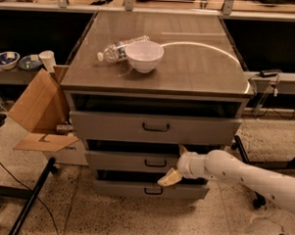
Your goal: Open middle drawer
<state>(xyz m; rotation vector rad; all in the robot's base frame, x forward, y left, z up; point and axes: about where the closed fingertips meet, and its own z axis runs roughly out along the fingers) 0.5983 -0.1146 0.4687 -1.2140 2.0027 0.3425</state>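
The middle drawer (121, 161) is the low grey front, second in a stack of three, with a small black handle (155, 163). It sits about flush with the other fronts. My gripper (176, 164) comes in from the right on a white arm (233, 171). It is at the drawer front, just right of the handle. One tan finger (170, 178) shows at the front's lower edge and the other tip (182, 149) at its upper edge, so the fingers are spread across the front.
The taller top drawer (154, 127) and the lowest drawer (134, 189) are closed. On the cabinet top stand a white bowl (144, 55) and a lying plastic bottle (118, 48). A cardboard box (37, 110) and a black pole (31, 197) are on the left.
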